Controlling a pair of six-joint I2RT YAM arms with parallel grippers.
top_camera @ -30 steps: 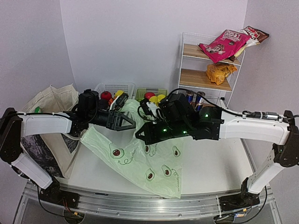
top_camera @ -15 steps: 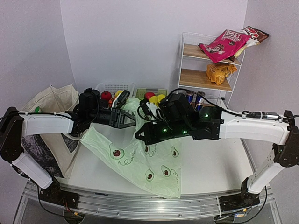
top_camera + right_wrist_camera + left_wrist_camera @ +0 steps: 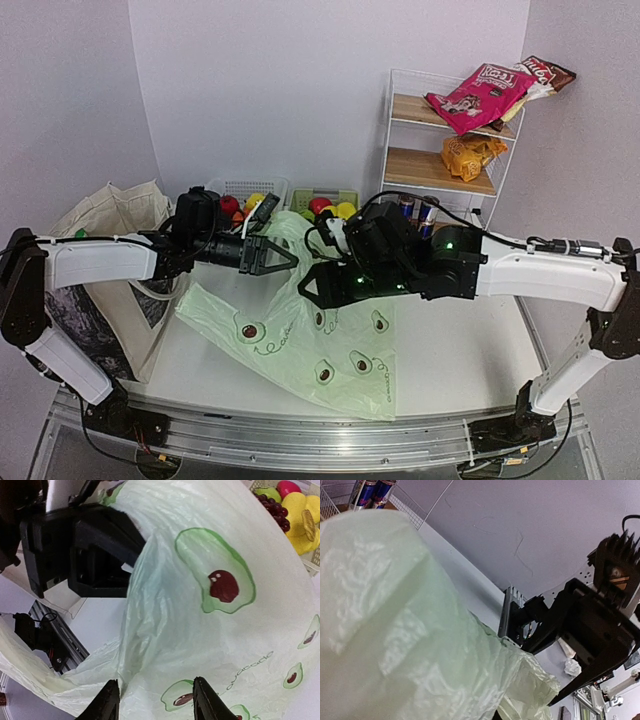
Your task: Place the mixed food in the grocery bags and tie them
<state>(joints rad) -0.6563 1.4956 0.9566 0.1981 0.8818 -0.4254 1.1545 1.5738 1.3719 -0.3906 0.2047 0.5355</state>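
From above, the thin pale-green plastic handle bag printed with avocados [image 3: 300, 345] lies sprawled across the white table [image 3: 450, 360], its upper end drawn into a peak between the arms. The left gripper [image 3: 283, 258] is pressed together at that peak, apparently pinching a fold of film, and the right gripper [image 3: 312, 290] hangs just beside it over the bag. A beige canvas tote [image 3: 110, 215] slumps at the left edge (the snack packets sit on the wire shelf [image 3: 440, 130], well apart from either bag). In the left wrist view, crumpled translucent film fills most of the frame and hides that arm's own fingers; two blue-silver drink cans [image 3: 372, 491] show in the top corner. In the right wrist view, the right gripper's fingers stand spread, one on either side of a raised ridge of film, pinching nothing. That ridge runs up to the left gripper's black jaws, with dark purple grapes [image 3: 272, 510] and yellow fruit pieces [image 3: 300, 517] beyond. The bag looks nearly weightless, limp and slippery, and it will collapse wherever it is let go. The best hold is probably a bunched handle loop or gathered rim, since a single layer may slide out or tear.
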